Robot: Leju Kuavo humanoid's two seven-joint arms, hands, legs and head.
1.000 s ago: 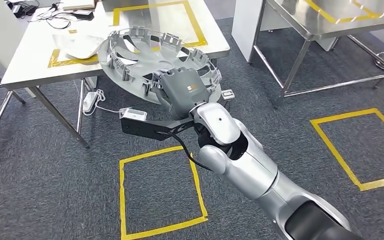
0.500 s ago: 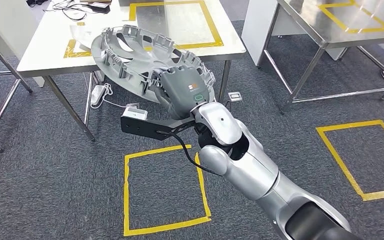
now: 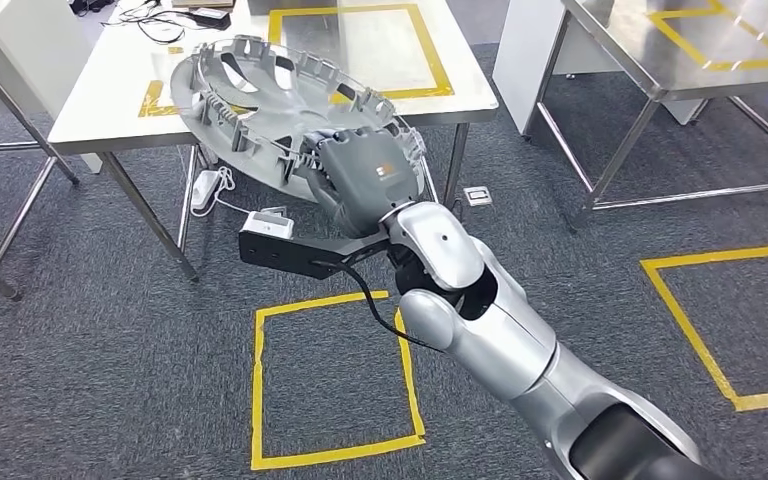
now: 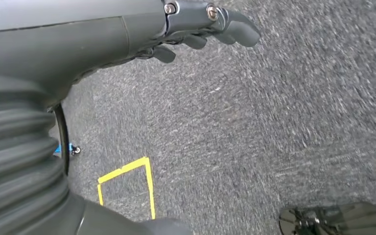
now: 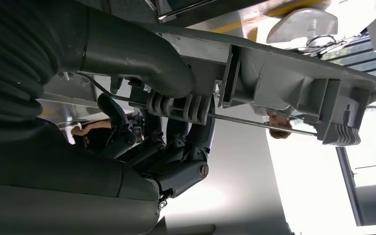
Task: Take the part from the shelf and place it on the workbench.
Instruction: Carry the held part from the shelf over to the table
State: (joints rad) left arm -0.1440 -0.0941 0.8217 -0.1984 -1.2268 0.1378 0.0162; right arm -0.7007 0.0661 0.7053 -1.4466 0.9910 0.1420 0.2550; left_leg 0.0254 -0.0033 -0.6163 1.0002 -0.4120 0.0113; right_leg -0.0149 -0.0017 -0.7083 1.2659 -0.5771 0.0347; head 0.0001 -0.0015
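Your grey wheel cover [image 3: 270,110] hangs over the near edge of the white workbench [image 3: 120,95], its rim held by the right hand [image 3: 360,180]. You're mid-placement: carry it farther over before releasing. Left hand [image 4: 196,29] holds nothing, fingers open and nearly straight.

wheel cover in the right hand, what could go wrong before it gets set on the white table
1. The right hand grips the wheel cover only at its near rim, so the wide disc overhangs far and might tip or slip out.
2. The cover hangs tilted over the white table edge; its low side might catch that edge.
3. Cables lie at the table's far side, so a long slide may snag them.
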